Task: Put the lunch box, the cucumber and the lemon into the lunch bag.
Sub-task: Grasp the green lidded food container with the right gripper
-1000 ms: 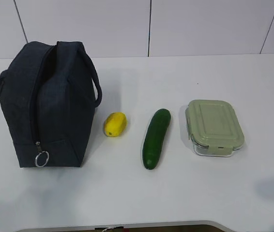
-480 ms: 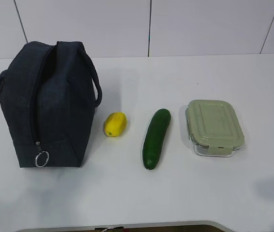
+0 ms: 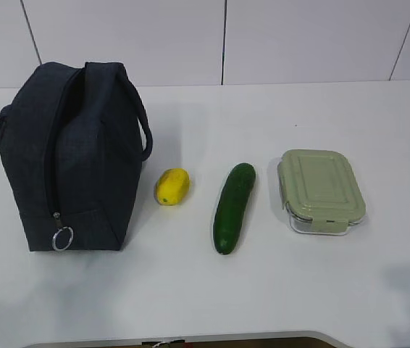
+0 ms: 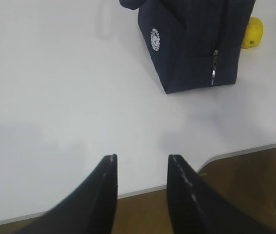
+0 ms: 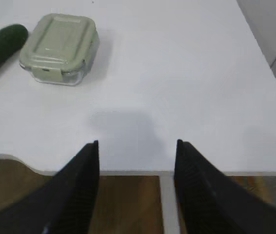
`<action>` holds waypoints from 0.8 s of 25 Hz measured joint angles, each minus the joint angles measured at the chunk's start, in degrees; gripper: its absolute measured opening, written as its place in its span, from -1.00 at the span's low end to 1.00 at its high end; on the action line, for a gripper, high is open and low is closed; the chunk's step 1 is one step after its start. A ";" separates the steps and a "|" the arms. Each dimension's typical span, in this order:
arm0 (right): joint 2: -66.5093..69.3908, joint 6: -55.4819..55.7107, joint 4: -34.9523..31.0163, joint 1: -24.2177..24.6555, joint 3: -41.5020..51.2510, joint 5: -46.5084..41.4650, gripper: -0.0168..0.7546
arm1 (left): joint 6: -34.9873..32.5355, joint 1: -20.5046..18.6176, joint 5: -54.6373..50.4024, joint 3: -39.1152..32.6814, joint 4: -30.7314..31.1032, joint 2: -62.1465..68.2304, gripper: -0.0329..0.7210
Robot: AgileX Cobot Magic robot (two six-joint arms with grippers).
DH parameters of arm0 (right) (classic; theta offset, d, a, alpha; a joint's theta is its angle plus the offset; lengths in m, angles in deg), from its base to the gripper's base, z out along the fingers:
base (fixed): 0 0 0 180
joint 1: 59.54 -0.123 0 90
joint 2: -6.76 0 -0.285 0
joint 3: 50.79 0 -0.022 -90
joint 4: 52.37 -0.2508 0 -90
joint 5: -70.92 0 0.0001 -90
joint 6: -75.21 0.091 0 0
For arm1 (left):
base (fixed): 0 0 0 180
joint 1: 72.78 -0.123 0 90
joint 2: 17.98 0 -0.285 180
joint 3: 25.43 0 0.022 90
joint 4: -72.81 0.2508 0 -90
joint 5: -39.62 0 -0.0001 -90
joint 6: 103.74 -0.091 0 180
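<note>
The lunch bag [image 3: 71, 156] stands at 9 o'clock on the white surface [image 3: 277, 290], and its zipper appears drawn to the bottom end, where the ring pull [image 3: 62, 238] hangs; whether the mouth is really open I cannot tell from this slanted view. If it is closed or only narrowly parted, anything pushed at it would shove the soft bag over or slide it across the surface rather than go in.

The lemon [image 3: 172, 186] lies just beside the bag at the middle of the view, the cucumber [image 3: 233, 206] near it toward 3 o'clock, and the lunch box [image 3: 320, 190] beyond that, none touching. The lemon is round and may roll if nudged off-centre; the smooth cucumber could slip from a pinch made away from its middle; the lunch box is wide and may exceed the jaws' spread.

The left gripper [image 4: 141, 165] and right gripper [image 5: 137, 148] both hover off the near edge with jaws spread, holding nothing.

Against the earlier exterior frames nothing has moved: bag, lemon, cucumber and box lie in the same spots.
</note>
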 joint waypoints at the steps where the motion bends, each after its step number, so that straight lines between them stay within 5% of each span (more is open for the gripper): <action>1: 0.00 1.83 -0.93 0.00 -0.64 -0.27 0.10 | 0.00 0.00 0.00 0.00 0.00 0.00 -0.27; 11: 17.90 9.45 -15.19 0.00 -3.70 -0.46 0.10 | 0.00 0.00 0.04 0.00 2.98 0.00 -0.27; 20: 37.07 9.76 -19.20 0.00 -4.75 1.29 0.10 | 0.00 0.00 0.13 0.00 2.40 0.00 -0.27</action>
